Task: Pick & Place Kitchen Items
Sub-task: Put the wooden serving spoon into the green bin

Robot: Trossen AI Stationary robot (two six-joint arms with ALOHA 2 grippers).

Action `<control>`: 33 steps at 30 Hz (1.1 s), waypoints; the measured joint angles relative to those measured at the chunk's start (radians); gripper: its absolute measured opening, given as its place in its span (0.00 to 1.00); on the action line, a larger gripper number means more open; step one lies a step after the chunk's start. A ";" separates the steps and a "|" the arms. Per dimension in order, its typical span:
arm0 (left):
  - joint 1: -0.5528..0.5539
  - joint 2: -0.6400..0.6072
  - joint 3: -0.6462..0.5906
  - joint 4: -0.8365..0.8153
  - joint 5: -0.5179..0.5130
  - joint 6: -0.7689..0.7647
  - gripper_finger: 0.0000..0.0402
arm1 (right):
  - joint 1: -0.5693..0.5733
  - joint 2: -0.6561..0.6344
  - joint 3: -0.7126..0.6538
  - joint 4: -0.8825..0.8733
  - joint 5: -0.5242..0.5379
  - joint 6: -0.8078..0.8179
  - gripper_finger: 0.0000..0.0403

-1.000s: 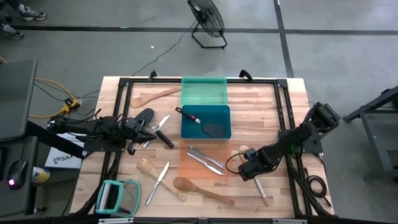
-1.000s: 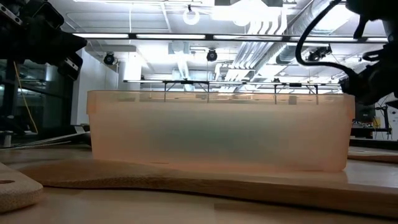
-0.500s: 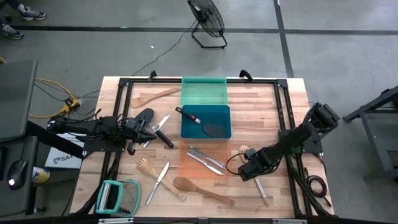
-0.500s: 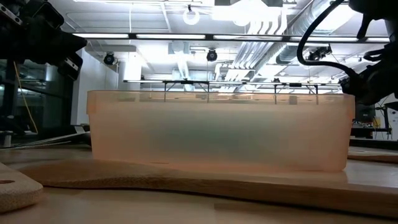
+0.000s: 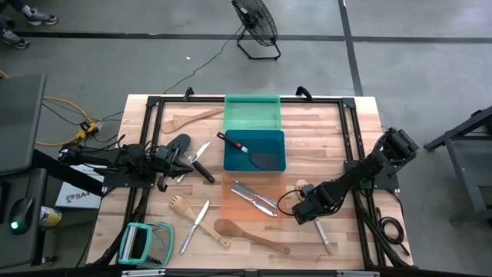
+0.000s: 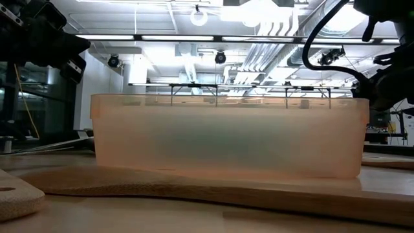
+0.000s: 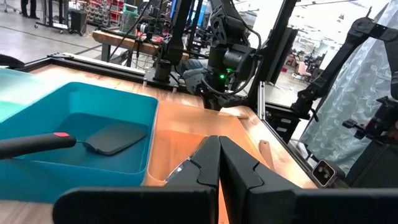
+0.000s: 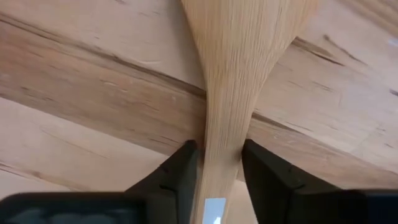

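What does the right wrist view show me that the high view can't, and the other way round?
Only the right wrist view shows the contact: the right gripper has a finger on each side of a pale wooden utensil's neck, touching it as it lies on the table.

Only the high view shows the layout: the green tray, blue tray with a black spatula, orange tray holding metal pieces, loose utensils around them, and the left gripper waiting at the left side.

Both show the right gripper low beside the orange tray, over the same wooden utensil.
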 joint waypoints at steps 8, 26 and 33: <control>0.000 0.000 0.000 0.000 0.000 0.000 0.00 | 0.000 0.000 -0.001 0.001 -0.003 0.009 0.17; 0.000 0.000 0.000 0.000 0.000 0.000 0.00 | -0.010 -0.042 0.045 -0.066 0.081 0.040 0.17; 0.000 0.000 0.000 0.000 0.000 0.000 0.00 | -0.011 -0.103 0.072 -0.105 0.151 0.074 0.17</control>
